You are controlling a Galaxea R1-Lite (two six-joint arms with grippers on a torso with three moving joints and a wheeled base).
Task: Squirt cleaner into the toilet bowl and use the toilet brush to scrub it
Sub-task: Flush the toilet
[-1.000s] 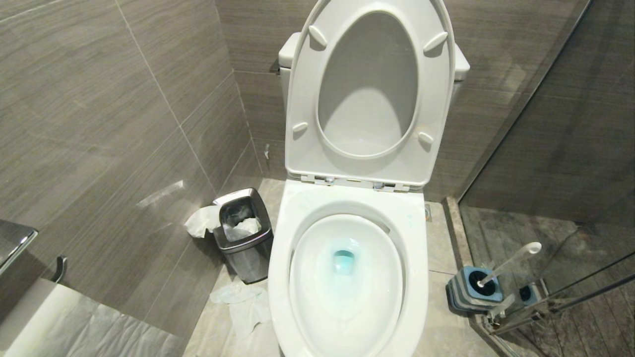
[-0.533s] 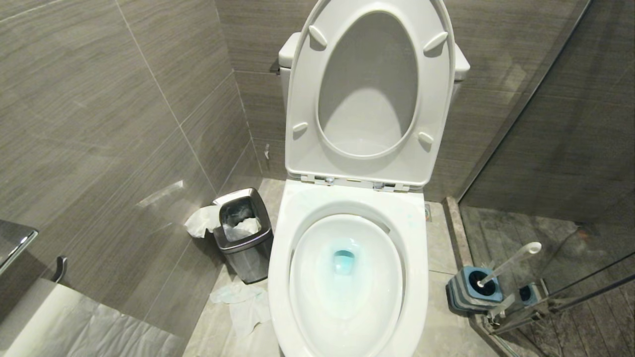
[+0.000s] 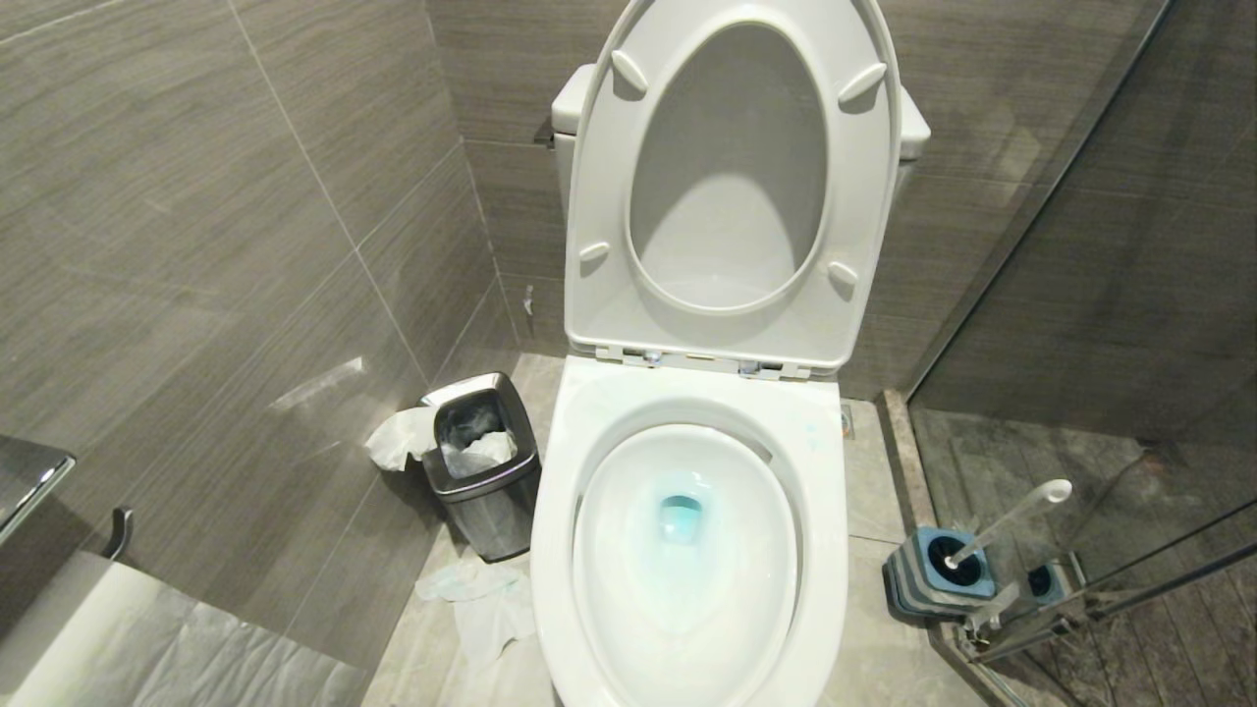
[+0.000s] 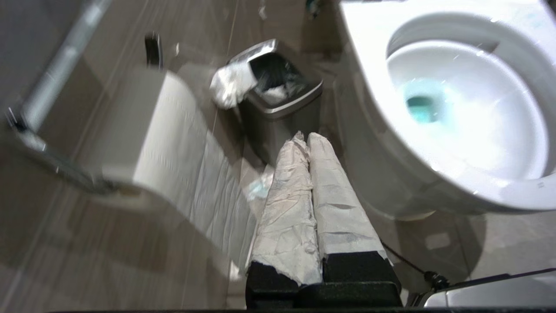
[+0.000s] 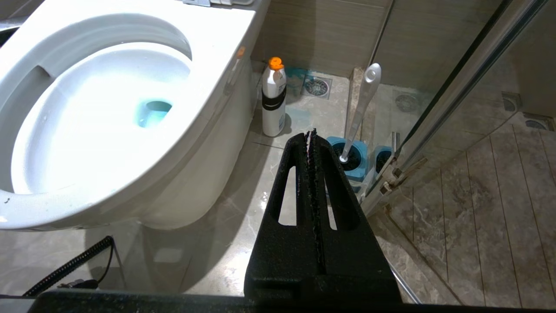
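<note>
The white toilet bowl stands open in the middle, seat and lid raised. Teal cleaner tints the water at its bottom. The toilet brush leans in its blue-topped holder on the floor to the right; only its white handle shows. Neither gripper is in the head view. My left gripper, fingers wrapped in white, is shut and empty, low beside the bowl and aimed at the bin. My right gripper is shut and empty, short of the brush and its holder.
A steel waste bin with paper in it stands left of the toilet, with more paper on the floor. A toilet paper roll hangs near the left arm. A white orange-capped bottle stands between toilet and brush. A glass partition closes the right side.
</note>
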